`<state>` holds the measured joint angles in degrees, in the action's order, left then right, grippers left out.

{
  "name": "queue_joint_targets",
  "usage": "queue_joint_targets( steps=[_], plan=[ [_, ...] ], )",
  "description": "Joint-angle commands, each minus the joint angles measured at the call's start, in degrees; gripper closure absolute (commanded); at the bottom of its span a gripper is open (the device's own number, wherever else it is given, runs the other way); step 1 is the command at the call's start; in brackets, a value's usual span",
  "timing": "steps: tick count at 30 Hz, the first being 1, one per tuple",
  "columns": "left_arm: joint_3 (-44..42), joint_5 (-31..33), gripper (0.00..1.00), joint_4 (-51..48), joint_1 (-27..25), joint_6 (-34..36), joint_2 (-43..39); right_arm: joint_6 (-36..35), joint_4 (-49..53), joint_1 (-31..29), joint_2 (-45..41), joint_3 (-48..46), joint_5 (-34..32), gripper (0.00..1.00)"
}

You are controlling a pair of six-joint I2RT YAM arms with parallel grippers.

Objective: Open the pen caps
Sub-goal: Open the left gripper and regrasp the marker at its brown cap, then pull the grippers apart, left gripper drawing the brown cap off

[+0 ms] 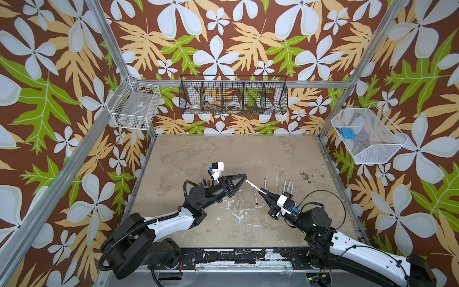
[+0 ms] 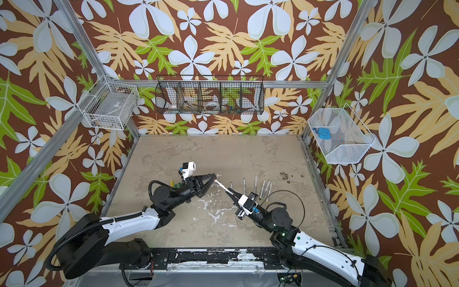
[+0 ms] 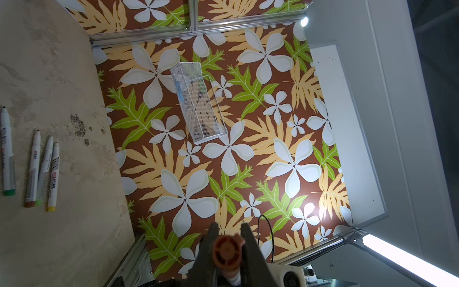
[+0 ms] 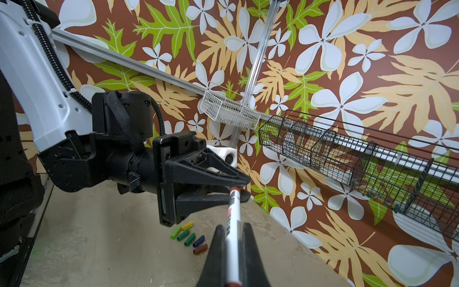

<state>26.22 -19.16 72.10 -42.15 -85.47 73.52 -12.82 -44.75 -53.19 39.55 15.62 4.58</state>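
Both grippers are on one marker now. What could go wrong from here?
1. The left gripper pinches the brown cap near its fingertips; it may slip off.
2. The right gripper holds the marker barrel well back from the cap, so an off-axis pull could tilt or slide it.
3. The loose caps lie close by the left arm; pulling back could scatter them.

Brown cap [image 3: 227, 252] on marker [image 4: 233, 223]; six loose caps [image 4: 190, 239] clustered

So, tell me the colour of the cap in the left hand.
Brown cap, clearest in left wrist view.
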Motion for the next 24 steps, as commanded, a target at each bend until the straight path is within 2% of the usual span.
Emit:
queue_joint_targets(
  steps=[1, 2, 3, 4, 6, 7, 9, 13, 14, 19, 24],
  plan=[
    [0.2, -0.3, 0.92, 3.0, 0.0, 0.0, -0.6, 0.8, -1.8, -0.1, 0.1, 0.0, 1.2, 1.00],
    [-0.1, -0.2, 0.94, 3.0, 0.0, 0.2, -0.8, 1.1, -1.5, -0.1, 0.2, 0.2, 1.0, 0.92],
    [-0.5, 0.2, 0.96, 3.0, 0.0, 0.7, -1.2, 2.2, -0.4, 0.0, 0.3, 0.8, 0.6, 0.72],
    [-1.1, 0.7, 0.98, 2.9, 0.0, 1.4, -2.0, 4.0, 1.7, -0.1, 0.4, 1.9, 0.3, 0.58],
    [-2.1, 2.1, 0.99, 1.2, 0.3, 4.6, -3.9, 6.3, 6.6, -0.1, 1.1, 4.6, -0.3, 0.43],
    [-2.1, 2.7, 0.99, -1.4, 0.7, 7.3, -5.3, 7.4, 8.8, -0.1, 1.5, 5.7, -1.0, 0.39],
    [-1.2, 4.4, 0.99, -9.8, 1.5, 15.7, -8.4, 8.9, 11.1, -0.1, 2.2, 6.9, -2.0, 0.39],
    [2.0, 12.9, 0.99, -29.6, 1.5, 36.1, -16.1, 12.5, 17.7, 0.0, 2.5, 9.7, -5.8, 0.36],
    [2.2, 15.0, 0.99, -31.7, 1.5, 39.0, -17.2, 13.1, 19.6, -0.1, 2.6, 10.8, -6.5, 0.36],
    [1.4, 20.6, 0.99, -36.5, 1.5, 53.0, -19.6, 16.5, 28.1, 0.0, 4.8, 15.8, -7.2, 0.34],
    [0.2, 17.8, 0.99, -34.1, 1.5, 60.4, -16.5, 15.8, 31.7, 0.0, 9.5, 18.9, -4.1, 0.35]
  ],
)
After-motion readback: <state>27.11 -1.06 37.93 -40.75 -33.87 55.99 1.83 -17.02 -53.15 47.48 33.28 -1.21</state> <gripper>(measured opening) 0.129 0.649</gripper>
